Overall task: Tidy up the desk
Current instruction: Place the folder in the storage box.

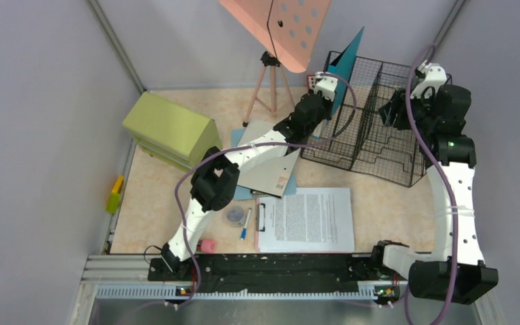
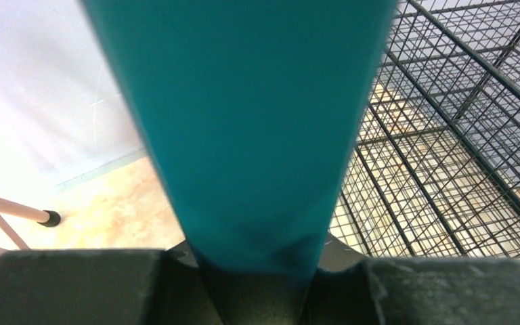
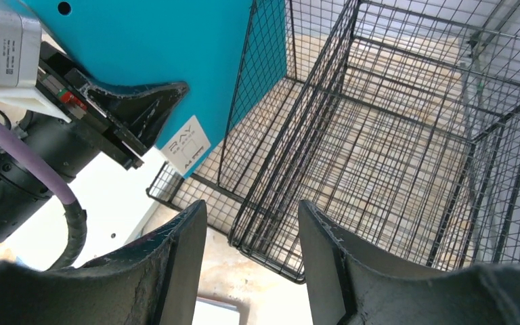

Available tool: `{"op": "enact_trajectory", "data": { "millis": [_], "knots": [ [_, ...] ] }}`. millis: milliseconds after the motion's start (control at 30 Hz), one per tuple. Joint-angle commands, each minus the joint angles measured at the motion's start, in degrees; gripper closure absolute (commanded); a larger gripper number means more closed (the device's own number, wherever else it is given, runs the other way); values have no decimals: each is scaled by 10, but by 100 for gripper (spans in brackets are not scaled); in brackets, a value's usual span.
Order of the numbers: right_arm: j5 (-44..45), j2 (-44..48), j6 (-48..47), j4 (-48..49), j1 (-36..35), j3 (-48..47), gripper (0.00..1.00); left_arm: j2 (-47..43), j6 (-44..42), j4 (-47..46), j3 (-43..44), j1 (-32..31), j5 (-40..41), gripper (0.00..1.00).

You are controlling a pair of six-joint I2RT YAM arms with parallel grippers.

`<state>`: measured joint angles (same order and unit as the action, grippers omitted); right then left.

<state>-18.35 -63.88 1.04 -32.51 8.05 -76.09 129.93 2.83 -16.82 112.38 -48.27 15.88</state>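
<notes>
Left claw (image 2: 257,271) is clenched on one end of a teal folder (image 2: 244,101), which juts upward at the left side of the wire rack (image 1: 372,128); right claw (image 3: 250,257) is released, fingers spread with nothing between them, hovering above the rack; the desk (image 1: 386,210) is the pale marbled top that everything stands on, and the rack sits at its far right corner; whether the folder's edge is already inside the left slot I cannot tell

To file it well, I would keep the folder plumb and square to the rack's dividers, lower it until its edge meets the rack floor, and only then let go; a corner snagging the mesh could drag the light rack, so the free claw might steady the rim

Near the middle of the front edge lies a clipboard (image 1: 305,218) with a printed page; a pen (image 1: 244,223) lies just beside it; a green cabinet (image 1: 169,128) stands towards the far left corner

A white label (image 3: 185,144) on the folder reads "RAY" and, lower, "A4"; the rest is too small to read, as is the clipboard's print
</notes>
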Motion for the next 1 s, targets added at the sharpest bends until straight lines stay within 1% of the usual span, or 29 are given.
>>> {"op": "enact_trajectory", "data": {
  "millis": [0, 133, 200, 367, 500, 900, 967],
  "knots": [
    [-14, 12, -7, 16, 7, 11, 48, -7, -17, -128, -7, 6, -22, 100],
    [-21, 12, -7, 17, 6, 20, 48, -4, -23, -143, -11, 11, -40, 100],
    [-24, 12, -7, 18, 6, 25, 48, -4, -41, -149, -13, 16, -60, 100],
    [-27, 12, -7, 19, 6, 32, 49, -3, -46, -141, -7, 29, -122, 100],
    [-32, 9, -7, 17, 6, 32, 49, 1, -51, -148, -10, 36, -147, 100],
    [-43, 12, -25, 13, 6, 53, 49, 18, -30, -161, -27, 43, -156, 100],
    [-45, 12, -25, 12, 6, 58, 49, 20, -30, -161, -31, 43, -175, 100]
  ]
}}
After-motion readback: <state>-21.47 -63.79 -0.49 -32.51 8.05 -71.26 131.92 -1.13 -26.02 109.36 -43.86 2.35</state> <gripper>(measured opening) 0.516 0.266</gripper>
